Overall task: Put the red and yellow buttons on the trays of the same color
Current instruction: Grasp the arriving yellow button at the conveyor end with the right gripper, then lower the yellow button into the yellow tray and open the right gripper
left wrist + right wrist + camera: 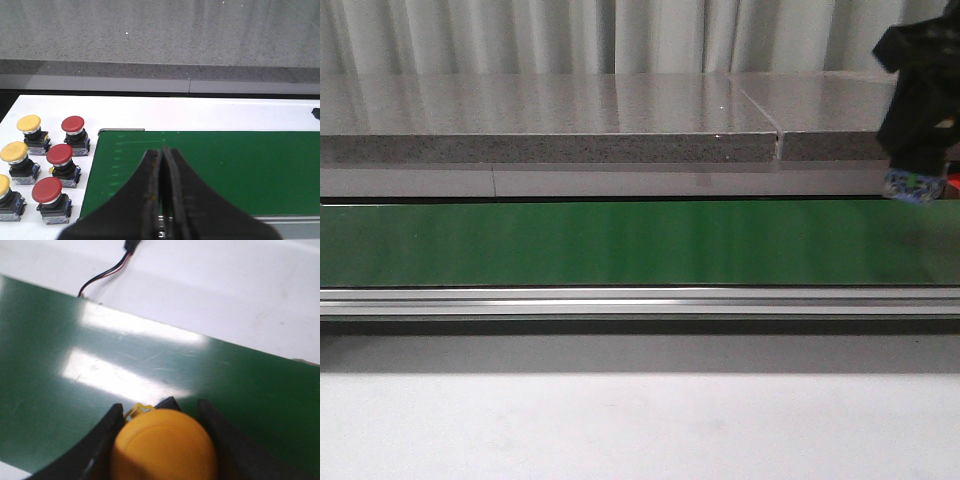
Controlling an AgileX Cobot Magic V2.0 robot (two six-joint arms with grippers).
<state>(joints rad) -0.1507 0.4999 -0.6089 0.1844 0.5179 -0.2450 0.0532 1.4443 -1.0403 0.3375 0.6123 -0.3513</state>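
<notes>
Green belt (620,243), running across the front view between a metal rail and a grey stone ledge (550,120); no trays are shown in any of the three views, so their place cannot be told. Yellow button (162,447): held by the right gripper (162,440), its domed cap seen between the two black fingers (100,442), the jaws about half open, stopped against its sides; it is carried above the belt near the belt's far right end, where the gripper is glimpsed in the front view with a bluish button base below it (912,186). A red-and-black wire (105,275) is noted on the white table beyond the belt. Left gripper (161,155): jaws pressed together with nothing between them, hanging over the belt's left end. Remaining stock, white table just beside that end: three red buttons (73,124) and three yellow buttons (28,123), set upright in two rows, apart from the gripper. Step in hand, as judged: transfer of one yellow button, picked and in transit. Next move, as judged: the button is to be carried to the yellow tray and lowered upright before the jaws are opened; the tray must first be found, since it lies outside these views
</notes>
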